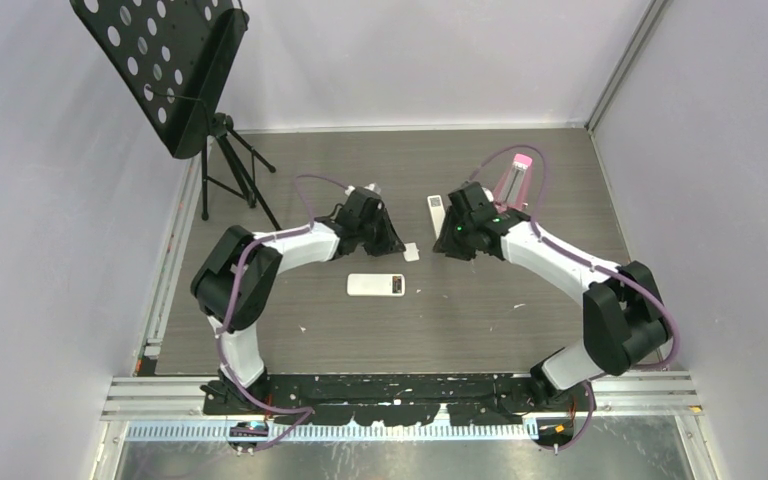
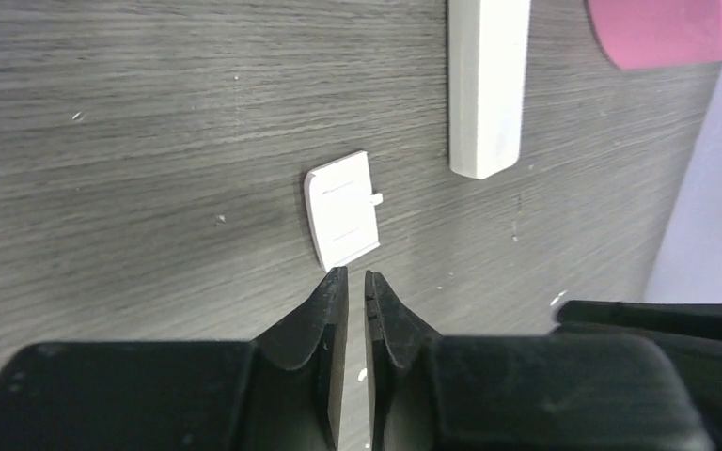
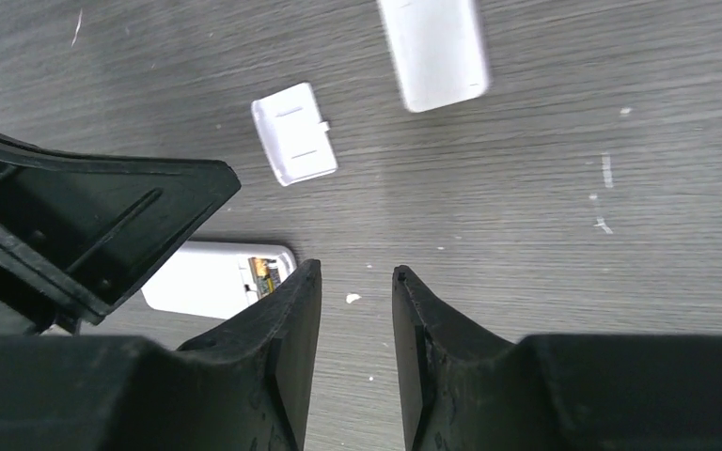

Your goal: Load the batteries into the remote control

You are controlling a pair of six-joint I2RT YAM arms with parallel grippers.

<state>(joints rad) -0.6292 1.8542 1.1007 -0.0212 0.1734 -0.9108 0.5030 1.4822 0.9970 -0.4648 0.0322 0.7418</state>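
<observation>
- At the left gripper (image 2: 355, 282): black jaws all but closed, only a thin slit between them, nothing held. The tips hover just short of the near edge of a small flat white plastic battery cover (image 2: 343, 211), which lies loose on the grey wood-grain table (image 1: 520, 330) with its latch tab pointing away from the left arm.
- Beyond the cover: a longer slim white plastic remote (image 2: 487, 85), then a pink plastic object (image 2: 663, 28) at the far right. Neither belongs to the job.
- At the right gripper (image 3: 357, 282): jaws part-way open, empty, hanging over bare table.
- Just beside its left finger: the short, wide white plastic remote control (image 3: 202, 280), back up, its open compartment (image 3: 263, 268) facing the gripper. Something yellowish shows inside: the seated cells.
- Batteries: seated in the remote control's open compartment.
- Judgement: the cover is off and parked, so picking it up to refit it is the step in hand.
- To do it well:
  - pick the cover up from where it lies;
  - brace the remote control with the right gripper so it cannot skid;
  - bring the cover down level with the left gripper;
  - press down gently, not sideways.
- Risk: the two grippers sit close together, so move one at a time.
</observation>
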